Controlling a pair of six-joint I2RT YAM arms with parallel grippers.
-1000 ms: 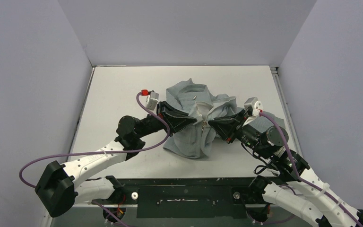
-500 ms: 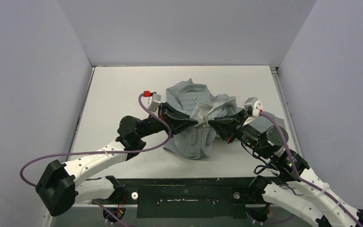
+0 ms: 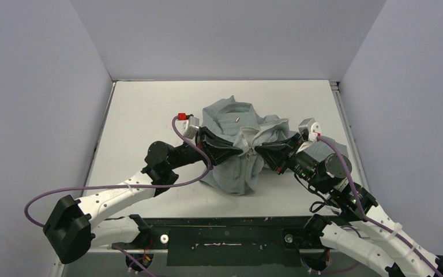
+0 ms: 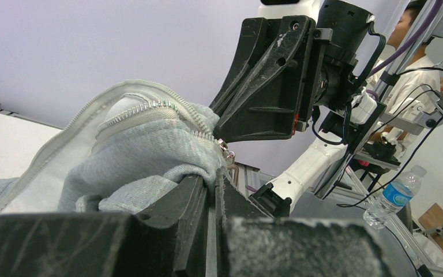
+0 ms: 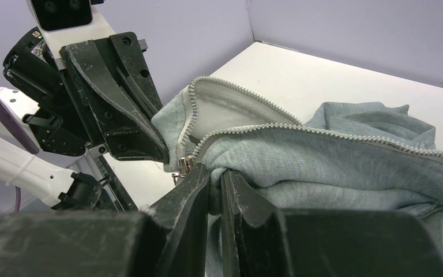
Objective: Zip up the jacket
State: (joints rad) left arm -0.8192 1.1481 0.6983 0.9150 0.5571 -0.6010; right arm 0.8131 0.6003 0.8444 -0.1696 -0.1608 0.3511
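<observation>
Centrally, left claw (image 3: 242, 152), right claw (image 3: 258, 150) — pinching jacket (image 3: 235, 174) edges

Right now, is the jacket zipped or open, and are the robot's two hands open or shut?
jacket, crumpled in a heap, its front edge pinched up.
zipper, unzipped, its two rows of teeth spread apart.
slider, low down at the end, where the two rows meet.
left gripper, shut on the jacket.
right gripper, shut on the jacket.

Jacket (image 3: 233, 173) heather grey; zipper (image 5: 323, 131) pale; table (image 3: 144, 109) white.
</observation>
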